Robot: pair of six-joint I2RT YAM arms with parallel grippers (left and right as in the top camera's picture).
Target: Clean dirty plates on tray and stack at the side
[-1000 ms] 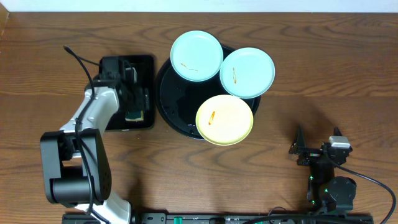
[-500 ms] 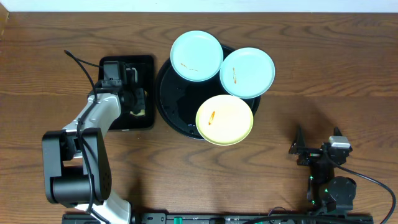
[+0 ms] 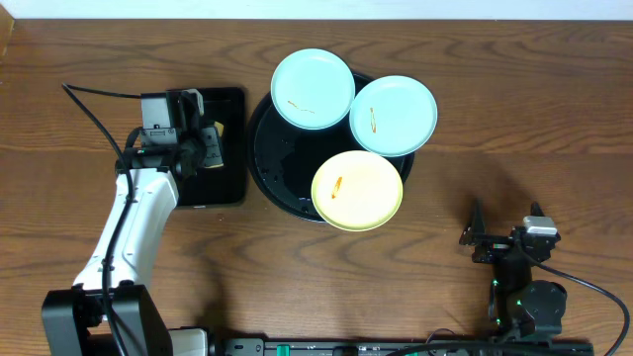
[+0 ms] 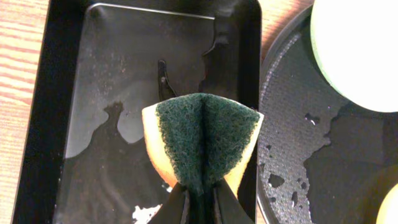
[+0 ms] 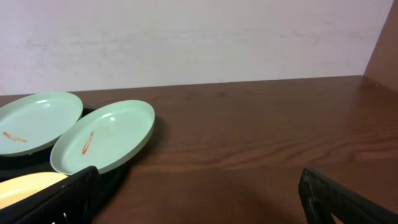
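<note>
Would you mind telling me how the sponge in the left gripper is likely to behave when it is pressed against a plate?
The sponge probably squashes easily: the left gripper pinches it into a fold. It looks light, and its green scouring face should grip rather than slide. Water pooled in the rectangular tray suggests it may drip.

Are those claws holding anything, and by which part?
The left gripper pinches a folded sponge, green scouring side outward, by its near end along the fold. The right gripper is open and holds nothing.
</note>
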